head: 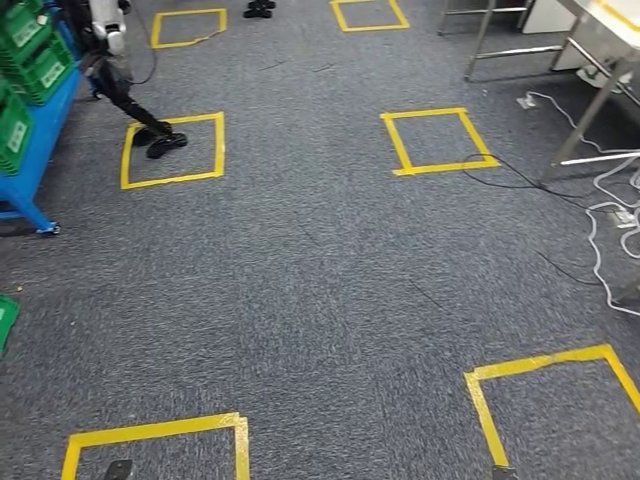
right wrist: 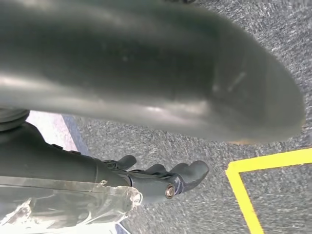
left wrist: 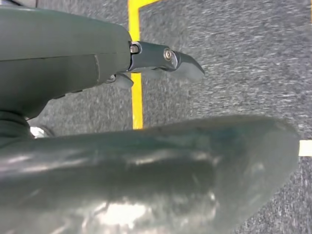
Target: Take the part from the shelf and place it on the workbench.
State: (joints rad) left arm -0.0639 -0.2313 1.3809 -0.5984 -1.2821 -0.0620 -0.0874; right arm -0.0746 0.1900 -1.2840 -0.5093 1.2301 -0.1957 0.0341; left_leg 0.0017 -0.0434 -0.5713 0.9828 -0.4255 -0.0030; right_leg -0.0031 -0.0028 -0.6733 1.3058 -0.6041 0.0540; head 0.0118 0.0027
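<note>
A blue shelf carrying green bins stands at the far left edge of the head view. The workbench is at the top right, on metal legs. I cannot make out a part in any bin. My left hand hangs over the carpet, its fingers stretched out with nothing in them. My right hand also hangs over the carpet, with its fingers extended and bare. A clear crinkled plastic wrap lies along the base of that hand.
Grey carpet with yellow tape squares spreads ahead. Another robot stands by the shelf with its feet in one square. White and black cables trail on the floor under the workbench at the right.
</note>
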